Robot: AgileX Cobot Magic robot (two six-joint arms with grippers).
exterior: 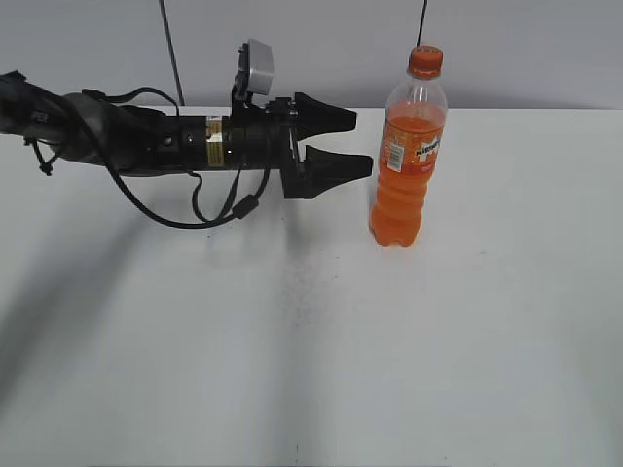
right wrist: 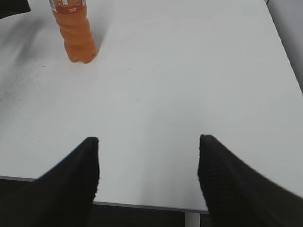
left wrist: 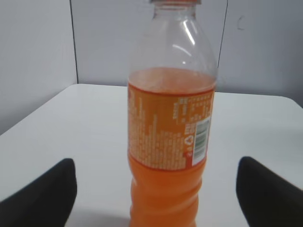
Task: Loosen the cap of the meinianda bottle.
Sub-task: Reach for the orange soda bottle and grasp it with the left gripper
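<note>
Bottle [exterior: 409,156] stands upright on the desk [exterior: 311,341], long axis vertical, cap [exterior: 425,61] on and pointing up, near the far edge, a bit right of mid. Label barcode faces the left gripper [exterior: 360,144]. That gripper lies level, jaws apart, pointing at the bottle's waist, just beside it, not touching. Right gripper [right wrist: 149,161] hangs over the near edge, jaws apart, holding nothing, well apart from bottle.

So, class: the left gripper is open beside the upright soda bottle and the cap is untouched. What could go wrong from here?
1. The meinianda bottle is tall and slim; the open left gripper could nudge it over while closing in.
2. The right gripper is far off; twisting the cap before the body is clamped may just spin the bottle.
</note>
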